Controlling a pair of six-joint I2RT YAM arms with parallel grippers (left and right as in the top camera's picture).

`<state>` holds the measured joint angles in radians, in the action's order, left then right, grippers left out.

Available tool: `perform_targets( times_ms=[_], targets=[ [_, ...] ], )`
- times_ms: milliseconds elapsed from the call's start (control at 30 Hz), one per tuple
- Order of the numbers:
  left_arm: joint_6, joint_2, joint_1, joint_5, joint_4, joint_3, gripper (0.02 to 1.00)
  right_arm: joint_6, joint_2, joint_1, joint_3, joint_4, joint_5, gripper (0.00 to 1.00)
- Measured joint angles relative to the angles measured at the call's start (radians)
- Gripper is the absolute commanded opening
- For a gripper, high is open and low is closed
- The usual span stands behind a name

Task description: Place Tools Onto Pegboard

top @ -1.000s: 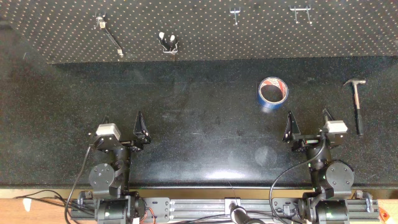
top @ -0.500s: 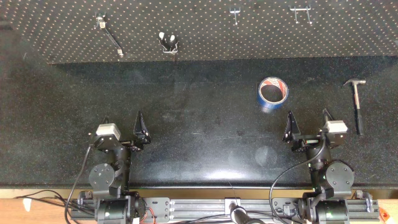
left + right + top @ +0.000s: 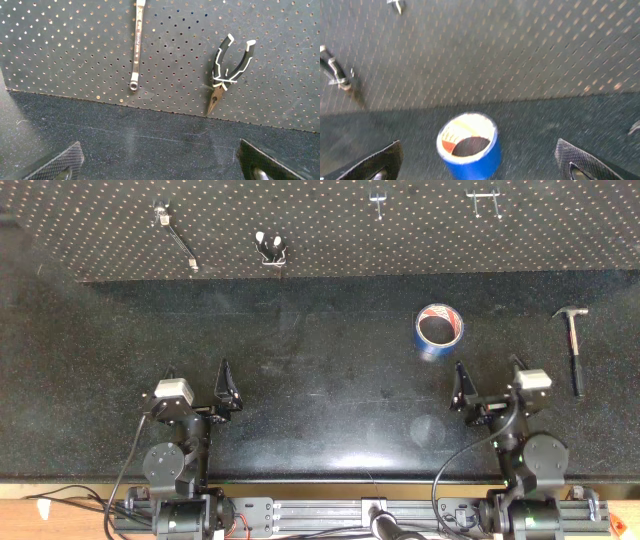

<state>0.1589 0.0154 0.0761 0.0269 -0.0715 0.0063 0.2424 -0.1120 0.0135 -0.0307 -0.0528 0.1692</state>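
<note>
The right fingers (image 3: 376, 164) are seen spread wide with nothing held between them; the tape roll (image 3: 468, 144) is found straight ahead of them on the table (image 3: 320, 360), close to the middle of the gap and between the fingers and the pegboard (image 3: 330, 240). The roll is laid flat, so its hollow is turned upward and its axis stands upright; it has no long side to be lined up with, and a wall of the ring could be taken from any direction.

The hammer (image 3: 573, 352) is laid beside the right fingers on their outer side, a little ahead of them; its long axis runs from the fingers' end toward the pegboard, with the head pointed at the board and the handle end nearest the fingers.

The left fingers (image 3: 54, 163) are likewise spread and empty; both loose tools lie well away from them, and ahead of them a wrench (image 3: 136, 45) and pliers (image 3: 227, 70) are already hung. The right arm is judged the nearer one; two bare hooks (image 3: 377, 200) are seen ahead of it on the board.
</note>
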Motion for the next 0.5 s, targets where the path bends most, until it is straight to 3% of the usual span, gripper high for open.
perform_targets(
  times_ms=[400,500],
  targets=[
    [0.000,0.000,0.000,0.000,0.000,0.000,0.996,0.000,-0.620,0.111,-0.329,-0.009,0.070,0.989],
    [0.000,0.000,0.000,0.000,0.000,0.000,0.996,0.000,-0.779,0.142,-0.451,-0.087,0.074,0.989]
  ],
)
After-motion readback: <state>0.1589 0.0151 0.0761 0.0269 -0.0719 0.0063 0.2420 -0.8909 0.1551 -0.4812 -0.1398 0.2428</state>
